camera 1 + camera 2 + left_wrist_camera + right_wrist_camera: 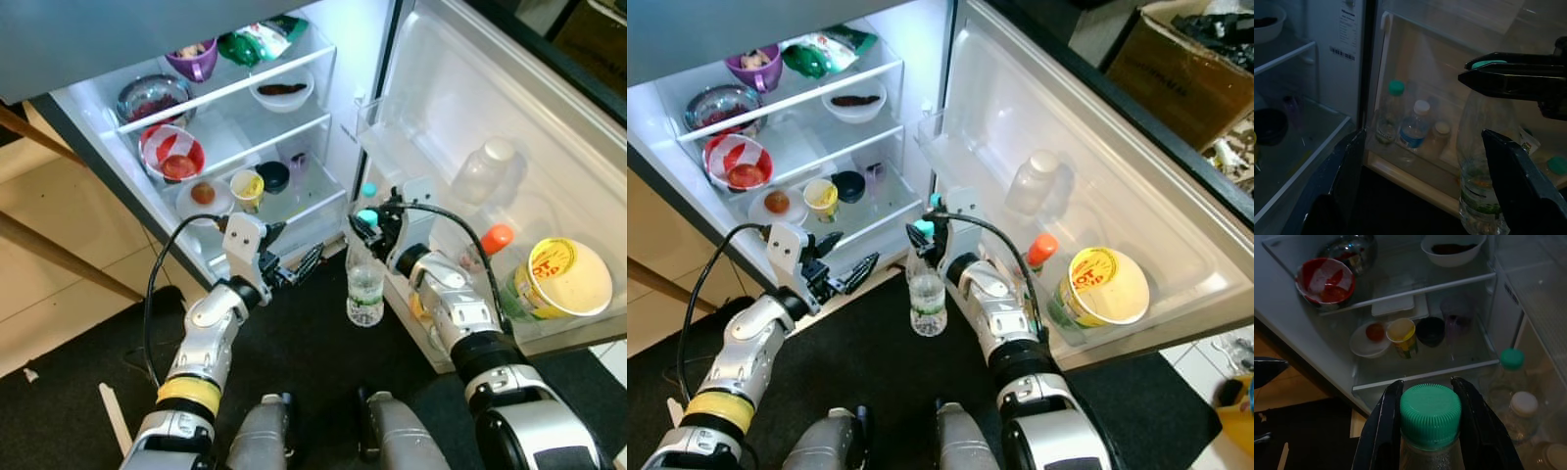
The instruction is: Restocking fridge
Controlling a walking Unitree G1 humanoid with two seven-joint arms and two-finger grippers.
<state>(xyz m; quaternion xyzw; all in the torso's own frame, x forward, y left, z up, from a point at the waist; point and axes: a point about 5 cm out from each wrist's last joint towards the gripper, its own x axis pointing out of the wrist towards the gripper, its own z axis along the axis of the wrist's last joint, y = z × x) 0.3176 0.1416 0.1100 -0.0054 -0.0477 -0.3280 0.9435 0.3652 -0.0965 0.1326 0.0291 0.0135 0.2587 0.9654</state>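
Two silver arms extend forward from the bottom of the head views, above a black floor mat (313, 362).

Right gripper (368, 227): clenched on the green cap of a clear water bottle (364, 294). In the right wrist view the two black fingers (1382, 431) press against both sides of the cap. The bottle hangs upright above the mat, in front of the open fridge, between the main compartment and the door, with liquid in its lower part and a green-and-white label.

Left gripper (292, 269): released, fingers spread and holding nothing. It sits just left of the bottle at the same height, not touching it, and points toward it.

Fridge door (470, 108): swung open on the right. Its lower bin holds an upright yellow tub (566, 278), an orange-capped bottle (495, 241) and a clear white-capped jug (482, 168). The left wrist view shows further bottles in the door shelf: one green-capped (1389, 113), one white-capped (1414, 125).

Fridge interior, lower level: white plate (203, 199) bearing a reddish item, yellow cup (247, 186), dark bowl (272, 176), small purple cup (298, 161).

Middle level: metal bowl, red-and-white bowl (172, 153), white bowl (282, 92) with dark contents.

Top level: purple mug (194, 59), green bag (263, 39).
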